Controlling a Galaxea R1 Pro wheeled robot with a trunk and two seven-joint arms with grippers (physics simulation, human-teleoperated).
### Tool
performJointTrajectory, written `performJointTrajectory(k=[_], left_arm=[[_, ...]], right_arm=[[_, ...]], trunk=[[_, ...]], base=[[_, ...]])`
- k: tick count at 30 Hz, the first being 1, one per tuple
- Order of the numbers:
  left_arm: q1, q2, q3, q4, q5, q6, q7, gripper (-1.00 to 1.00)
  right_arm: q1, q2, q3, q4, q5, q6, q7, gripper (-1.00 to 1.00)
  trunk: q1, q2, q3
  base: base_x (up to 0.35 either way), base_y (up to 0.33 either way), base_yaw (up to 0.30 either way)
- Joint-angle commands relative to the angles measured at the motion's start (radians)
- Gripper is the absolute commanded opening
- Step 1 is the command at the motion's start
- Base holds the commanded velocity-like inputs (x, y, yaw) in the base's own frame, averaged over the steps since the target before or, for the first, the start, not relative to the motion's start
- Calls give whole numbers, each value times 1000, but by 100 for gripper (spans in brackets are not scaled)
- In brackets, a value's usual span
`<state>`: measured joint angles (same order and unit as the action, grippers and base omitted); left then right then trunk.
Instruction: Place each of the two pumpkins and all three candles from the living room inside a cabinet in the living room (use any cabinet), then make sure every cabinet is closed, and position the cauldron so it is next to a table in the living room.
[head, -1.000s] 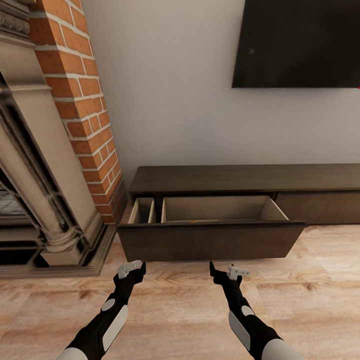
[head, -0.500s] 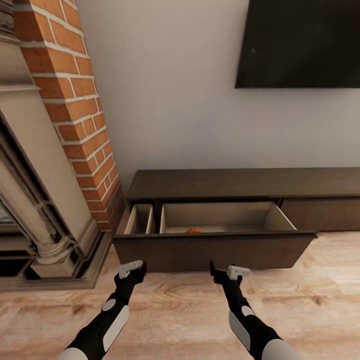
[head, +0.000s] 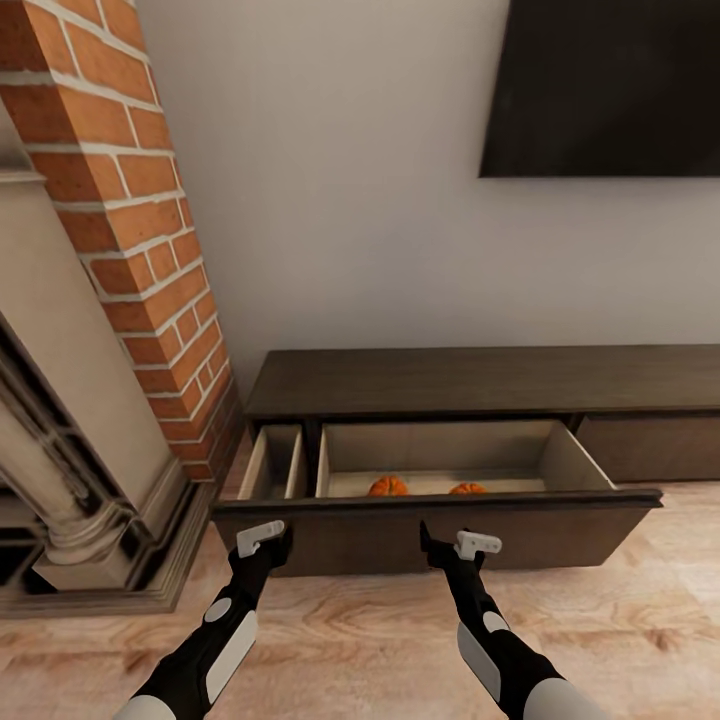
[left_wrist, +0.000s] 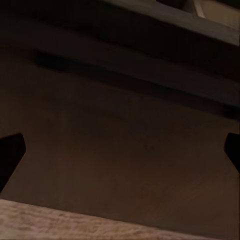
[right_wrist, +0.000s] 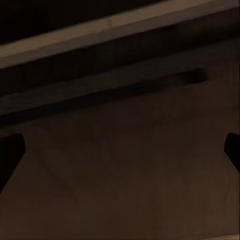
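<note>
Nearer to the cabinet (head: 480, 385) is where the robot has been brought, so the whole picture has shifted: the big drawer (head: 440, 525) looks larger now, and two pumpkins (head: 388, 486) can be seen inside it where only a bit of orange was seen before. Both pumpkins lie on the pale drawer floor, close to the front edge, one left of the middle and one near the middle. A thin side drawer (head: 272, 465) by the left corner of the cabinet is open too.

Nothing is held. The left end effector (head: 262, 538) and the right end effector (head: 462, 545) are held just in front of the drawer's dark front, with fingers spread wide apart in both wrist views (left_wrist: 120, 145) (right_wrist: 120, 160).

No candles are seen, so that part is judged not done.

The drawer front looks stiff, flat and smooth, with no handle. It would likely be pushed shut on its flat face, low and even with both arms, so it does not go crooked. The pumpkins look light and round, so a hard shove could roll them.
</note>
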<state>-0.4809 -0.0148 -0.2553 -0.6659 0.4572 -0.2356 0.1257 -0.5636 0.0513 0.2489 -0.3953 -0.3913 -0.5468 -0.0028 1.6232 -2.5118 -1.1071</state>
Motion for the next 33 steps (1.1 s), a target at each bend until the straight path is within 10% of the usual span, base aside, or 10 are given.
performJointTrajectory(k=[1, 33], left_arm=[[-1, 1, -7, 0, 8, -5, 8, 100], [-1, 1, -7, 0, 9, -5, 8, 100]], right_arm=[[-1, -1, 7, 1, -11, -5, 0, 100], [-1, 0, 7, 1, -11, -4, 0, 100]], trunk=[[0, 0, -1], [0, 0, -1]], base=[[206, 0, 0], [229, 0, 0]])
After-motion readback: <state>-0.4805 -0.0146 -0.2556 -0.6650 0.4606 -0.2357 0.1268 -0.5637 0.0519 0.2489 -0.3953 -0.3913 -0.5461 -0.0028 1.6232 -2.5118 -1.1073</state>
